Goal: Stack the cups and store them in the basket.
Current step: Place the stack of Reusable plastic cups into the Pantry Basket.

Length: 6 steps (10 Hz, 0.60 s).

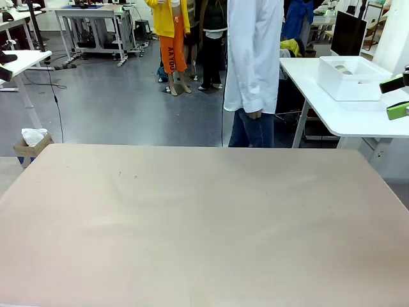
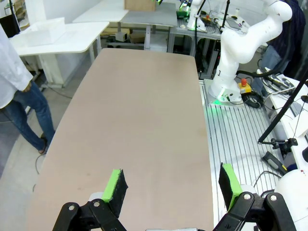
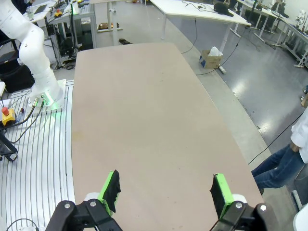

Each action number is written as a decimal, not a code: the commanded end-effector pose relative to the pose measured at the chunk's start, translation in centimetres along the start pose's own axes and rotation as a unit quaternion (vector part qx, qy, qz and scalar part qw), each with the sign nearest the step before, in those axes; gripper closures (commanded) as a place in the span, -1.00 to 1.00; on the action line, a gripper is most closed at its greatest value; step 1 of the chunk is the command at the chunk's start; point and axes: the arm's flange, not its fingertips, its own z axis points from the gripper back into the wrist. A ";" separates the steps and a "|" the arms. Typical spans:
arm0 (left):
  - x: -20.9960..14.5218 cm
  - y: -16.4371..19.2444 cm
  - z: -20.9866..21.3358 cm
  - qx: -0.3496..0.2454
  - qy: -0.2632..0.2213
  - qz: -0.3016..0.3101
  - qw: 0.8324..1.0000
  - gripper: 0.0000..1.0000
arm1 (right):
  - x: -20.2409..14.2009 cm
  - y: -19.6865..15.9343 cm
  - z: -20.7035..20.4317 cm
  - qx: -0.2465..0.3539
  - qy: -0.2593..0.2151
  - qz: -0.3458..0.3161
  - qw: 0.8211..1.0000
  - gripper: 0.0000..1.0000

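Note:
The basket (image 1: 350,78), a white rectangular bin, stands on a white side table (image 1: 358,121) beyond the far right corner of my table; it is also far off in the left wrist view (image 2: 45,31). Pale shapes lie inside it. These are the cups. My left gripper (image 2: 173,185) hangs open high above the tan table, nothing between its green pads. My right gripper (image 3: 166,190) is likewise open and holds nothing; its green pads (image 1: 397,110) poke in at the right edge of the front view.
The tan table (image 1: 204,217) spreads wide and flat under both grippers. A person in a white coat (image 1: 254,57) stands at its far side, arms down. The other arm's white base (image 2: 240,48) stands beside the table.

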 end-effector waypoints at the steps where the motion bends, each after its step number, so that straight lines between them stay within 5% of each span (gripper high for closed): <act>1: 0.4 -0.2 0.0 -0.001 -0.006 0.002 1.000 -1.00 | 0.3 -0.2 0.0 0.001 -0.010 0.000 1.000 -1.00; 6: 0.4 -0.2 0.0 -0.001 -0.006 0.002 1.000 -1.00 | 0.3 -0.2 0.0 0.001 -0.010 0.000 1.000 -1.00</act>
